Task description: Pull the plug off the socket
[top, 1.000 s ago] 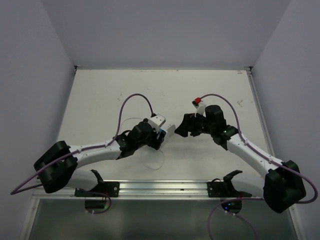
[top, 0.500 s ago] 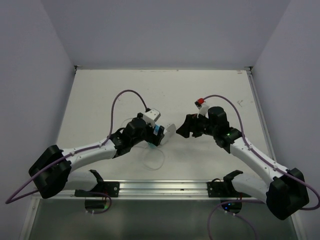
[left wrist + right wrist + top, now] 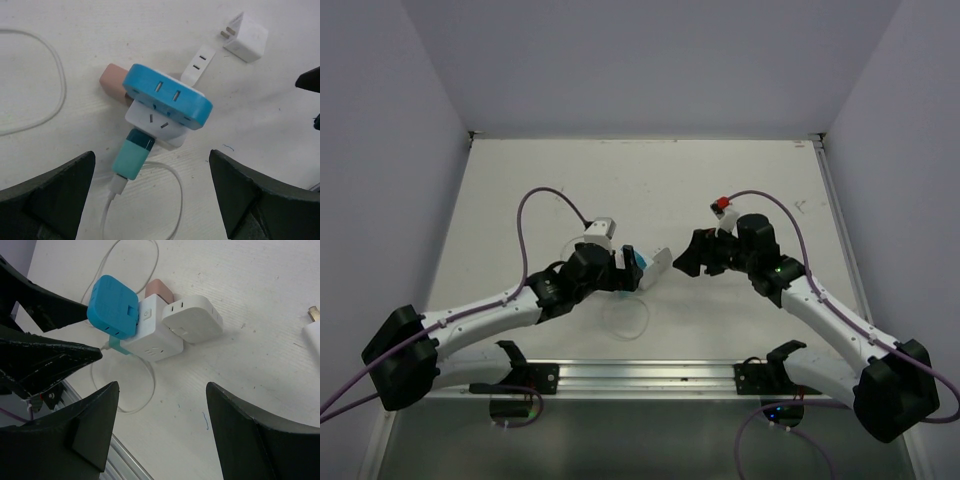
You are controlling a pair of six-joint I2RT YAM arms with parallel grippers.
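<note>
The socket point(image 3: 161, 123), a white cube adapter, lies on the table; it also shows in the right wrist view point(image 3: 152, 337). Plugged into it are a blue flat plug point(image 3: 167, 97), a teal plug point(image 3: 132, 156) with a white cable, a pink plug point(image 3: 113, 80) and a white square plug point(image 3: 192, 317). In the top view the cluster point(image 3: 648, 266) lies between both grippers. My left gripper point(image 3: 150, 200) is open and empty, just short of the teal plug, touching nothing. My right gripper point(image 3: 162, 430) is open and empty, hovering on the cluster's other side.
A loose white charger point(image 3: 246, 37) with bare prongs lies beyond the cluster, also at the edge of the right wrist view point(image 3: 312, 337). The teal plug's white cable point(image 3: 625, 315) loops toward the near rail point(image 3: 640, 375). White walls enclose the table.
My left gripper has risen a little and turned, staying beside the cluster. The right arm has hardly moved. The cluster stays put.
</note>
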